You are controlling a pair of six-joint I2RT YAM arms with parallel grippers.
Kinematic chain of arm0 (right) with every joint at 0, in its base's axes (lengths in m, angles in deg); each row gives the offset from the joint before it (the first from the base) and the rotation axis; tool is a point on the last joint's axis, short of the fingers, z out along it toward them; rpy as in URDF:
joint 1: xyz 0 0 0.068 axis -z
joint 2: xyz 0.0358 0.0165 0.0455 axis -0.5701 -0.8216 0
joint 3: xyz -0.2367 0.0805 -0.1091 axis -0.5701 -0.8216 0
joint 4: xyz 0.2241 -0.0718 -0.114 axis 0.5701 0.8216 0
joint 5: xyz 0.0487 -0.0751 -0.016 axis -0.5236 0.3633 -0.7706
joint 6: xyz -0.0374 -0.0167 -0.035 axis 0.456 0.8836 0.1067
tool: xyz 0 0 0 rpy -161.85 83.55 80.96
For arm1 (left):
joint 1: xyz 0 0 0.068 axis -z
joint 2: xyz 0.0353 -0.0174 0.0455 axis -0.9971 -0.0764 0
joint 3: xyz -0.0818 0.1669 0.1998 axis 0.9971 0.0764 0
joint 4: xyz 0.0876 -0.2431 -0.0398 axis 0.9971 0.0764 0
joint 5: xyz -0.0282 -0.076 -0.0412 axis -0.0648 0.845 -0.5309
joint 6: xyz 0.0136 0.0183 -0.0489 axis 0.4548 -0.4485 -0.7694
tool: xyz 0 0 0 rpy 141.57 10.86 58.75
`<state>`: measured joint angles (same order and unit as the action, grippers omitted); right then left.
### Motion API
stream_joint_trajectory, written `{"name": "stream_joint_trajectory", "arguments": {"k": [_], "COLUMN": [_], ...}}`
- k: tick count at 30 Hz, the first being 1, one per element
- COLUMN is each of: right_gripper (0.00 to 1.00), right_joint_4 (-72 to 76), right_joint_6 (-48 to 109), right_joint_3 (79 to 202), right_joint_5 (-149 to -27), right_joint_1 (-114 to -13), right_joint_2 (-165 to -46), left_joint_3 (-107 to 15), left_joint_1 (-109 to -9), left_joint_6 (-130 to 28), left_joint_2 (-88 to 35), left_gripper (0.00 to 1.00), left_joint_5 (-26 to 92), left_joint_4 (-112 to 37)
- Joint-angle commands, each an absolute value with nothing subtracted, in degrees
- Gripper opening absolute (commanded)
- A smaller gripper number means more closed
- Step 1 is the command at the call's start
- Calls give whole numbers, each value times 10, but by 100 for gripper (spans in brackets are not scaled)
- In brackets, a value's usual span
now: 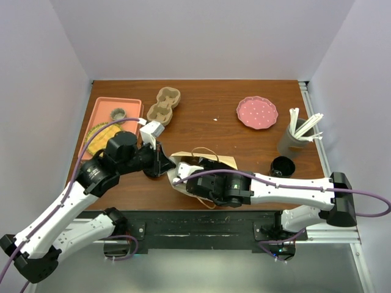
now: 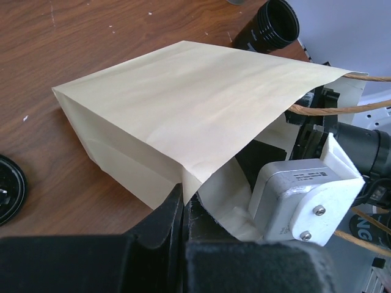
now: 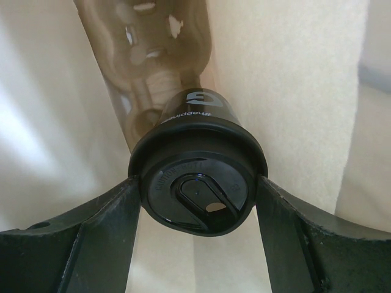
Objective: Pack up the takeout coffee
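Note:
In the right wrist view my right gripper [image 3: 198, 195] is shut on a takeout coffee [image 3: 197, 177], a black cup with a black lid. Both fingers press the lid's rim, and the cup is inside a cream paper bag [image 3: 293, 79]. In the top view the bag [image 1: 204, 160] stands upright at the table's front middle, with my right wrist reaching into its mouth. My left gripper [image 2: 183, 198] is shut on the bag's left mouth edge [image 2: 189, 183]; it also shows in the top view [image 1: 160, 160]. A second black cup [image 1: 282, 165] stands to the right of the bag and shows in the left wrist view [image 2: 272, 24].
A tan pulp cup carrier [image 1: 164, 105] and an orange tray [image 1: 104, 107] sit at the back left. A pink plate [image 1: 257, 112] and a grey holder with white sticks [image 1: 296, 137] are at the right. A black round lid [image 2: 7, 189] is at the left wrist view's left edge.

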<state>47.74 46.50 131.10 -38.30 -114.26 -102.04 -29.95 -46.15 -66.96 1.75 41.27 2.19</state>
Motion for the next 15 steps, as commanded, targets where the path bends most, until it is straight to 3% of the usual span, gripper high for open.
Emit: {"name": "stream_joint_trajectory", "arguments": {"k": [1,6,15], "right_gripper": [40,40,40], "right_joint_4": [401,343,352], "right_joint_6": [504,557,601], "right_joint_3": [1315,1329,1338], "right_joint_5": [-390,-412,-427], "right_joint_1": [-1145,-1121,-1088], "right_joint_2": [-1037,-1064,-1059], "left_joint_3": [-326,-324,-298], "left_joint_1": [-461,-460,-459], "left_joint_6": [-661,-635,-628], "left_joint_2": [36,36,57], "left_gripper": [0,0,0], "left_joint_5": [350,270,265], "left_joint_4": [27,28,23]}}
